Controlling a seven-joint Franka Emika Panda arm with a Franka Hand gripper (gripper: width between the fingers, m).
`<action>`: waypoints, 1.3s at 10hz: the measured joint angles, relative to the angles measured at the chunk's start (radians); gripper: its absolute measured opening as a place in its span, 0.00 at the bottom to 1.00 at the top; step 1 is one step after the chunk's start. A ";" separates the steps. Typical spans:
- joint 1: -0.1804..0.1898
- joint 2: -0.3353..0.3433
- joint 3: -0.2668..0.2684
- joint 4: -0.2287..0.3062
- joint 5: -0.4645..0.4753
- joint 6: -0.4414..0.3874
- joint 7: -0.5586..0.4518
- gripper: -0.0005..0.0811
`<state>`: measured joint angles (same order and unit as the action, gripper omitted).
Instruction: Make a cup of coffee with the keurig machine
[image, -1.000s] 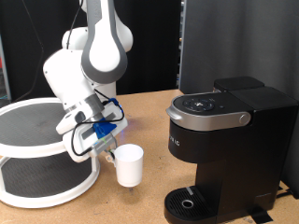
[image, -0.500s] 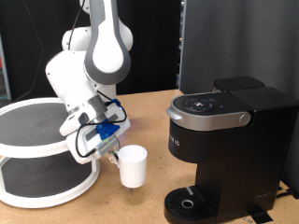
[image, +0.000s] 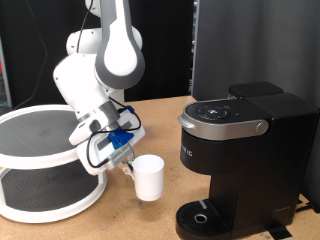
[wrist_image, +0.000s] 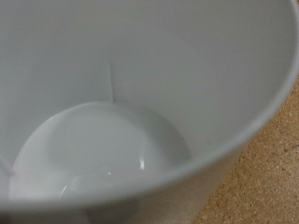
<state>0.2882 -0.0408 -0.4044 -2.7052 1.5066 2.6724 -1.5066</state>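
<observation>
The small white cup (image: 150, 178) hangs just above the tabletop, left of the keurig machine (image: 240, 150) in the exterior view. My gripper (image: 127, 165) sits against the cup's left side and appears closed on its handle there. The cup is upright, and its empty white inside (wrist_image: 121, 140) fills the wrist view, where no fingers show. The black machine's lid is down, with the silver-grey handle (image: 232, 127) at the front. Its round drip base (image: 205, 216) is bare.
A white two-tier round rack (image: 40, 170) stands at the exterior view's left, close behind the arm. The brown tabletop (wrist_image: 266, 177) shows beside the cup in the wrist view. A black panel stands behind the machine.
The gripper and the cup have moved together a little to the exterior view's right, closer to the machine. The machine has not changed.
</observation>
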 joint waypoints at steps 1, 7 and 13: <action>0.001 0.008 0.010 0.012 0.019 0.001 0.000 0.09; 0.009 0.094 0.077 0.095 0.121 0.001 -0.029 0.09; 0.017 0.139 0.155 0.149 0.207 0.004 -0.046 0.09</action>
<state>0.3053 0.0981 -0.2495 -2.5560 1.7139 2.6766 -1.5523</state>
